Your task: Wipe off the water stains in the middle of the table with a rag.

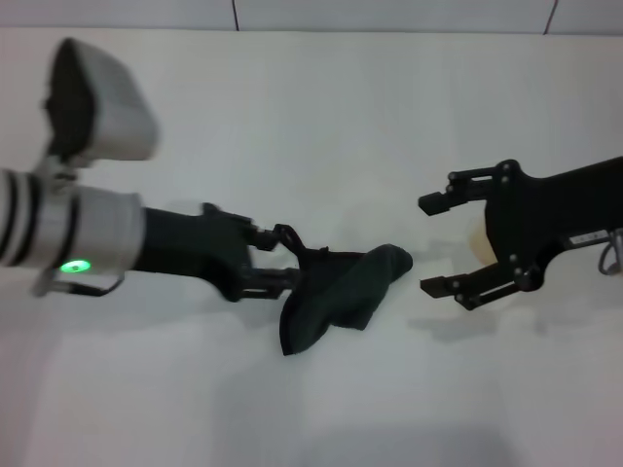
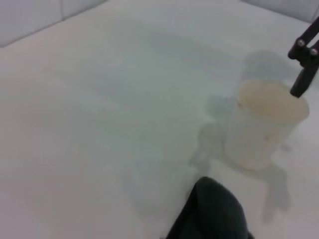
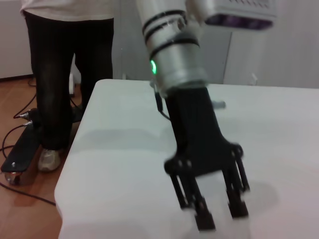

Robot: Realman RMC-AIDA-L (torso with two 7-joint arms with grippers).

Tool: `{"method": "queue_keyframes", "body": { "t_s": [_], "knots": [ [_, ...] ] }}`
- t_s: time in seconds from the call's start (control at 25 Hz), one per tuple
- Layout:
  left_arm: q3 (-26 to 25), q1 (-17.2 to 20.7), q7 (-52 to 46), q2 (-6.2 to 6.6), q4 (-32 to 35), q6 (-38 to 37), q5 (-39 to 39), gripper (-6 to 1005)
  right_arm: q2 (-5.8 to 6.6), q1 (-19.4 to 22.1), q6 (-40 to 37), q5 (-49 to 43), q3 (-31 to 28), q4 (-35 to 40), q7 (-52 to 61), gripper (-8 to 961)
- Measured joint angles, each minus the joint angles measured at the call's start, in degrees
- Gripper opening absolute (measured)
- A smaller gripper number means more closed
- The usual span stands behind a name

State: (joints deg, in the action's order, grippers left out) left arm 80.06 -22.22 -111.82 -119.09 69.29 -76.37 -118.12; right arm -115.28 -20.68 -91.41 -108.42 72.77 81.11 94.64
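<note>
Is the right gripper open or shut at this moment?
Open. In the head view the right gripper has its two fingers wide apart, with nothing between them.

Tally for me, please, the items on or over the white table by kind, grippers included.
grippers: 2, the left gripper and the right gripper
rag: 1, dark
cup: 1, pale
Total: 4

- Pale wall panels (image 1: 389,14) with dark seams behind the far edge.
- Reddish wooden floor (image 3: 20,209) with black cables (image 3: 15,144) trailing across.
- Standing person (image 3: 67,74) in dark trousers and pale shoes nearby.
</note>
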Motion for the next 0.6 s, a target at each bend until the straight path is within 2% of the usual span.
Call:
{"method": "queue_keyframes", "body": {
  "t_s": [0.28, 0.4, 0.48, 0.6],
  "knots": [
    [-16.58, 4.6, 11.22, 0.07, 2.13, -13.59, 4.76, 555, 0.13, 2.56, -1.76, 1.25, -4.49, -0.81, -1.9, 858],
    [-22.87, 6.11, 16.89, 0.1, 2.15, -19.67, 5.36, 697, 0.17, 3.37, -2.57, 2.27, -6.23, -2.62, -4.0, 857],
    [-25.76, 7.33, 20.15, 0.14, 2.12, -22.8, 5.36, 792, 0.21, 3.84, -2.73, 3.08, -7.07, -3.99, -5.75, 857],
    [-28.07, 9.18, 24.19, 0.19, 2.17, -26.34, 5.39, 796, 0.23, 4.57, -3.32, 5.16, -8.78, -6.65, -9.18, 857]
  ]
}}
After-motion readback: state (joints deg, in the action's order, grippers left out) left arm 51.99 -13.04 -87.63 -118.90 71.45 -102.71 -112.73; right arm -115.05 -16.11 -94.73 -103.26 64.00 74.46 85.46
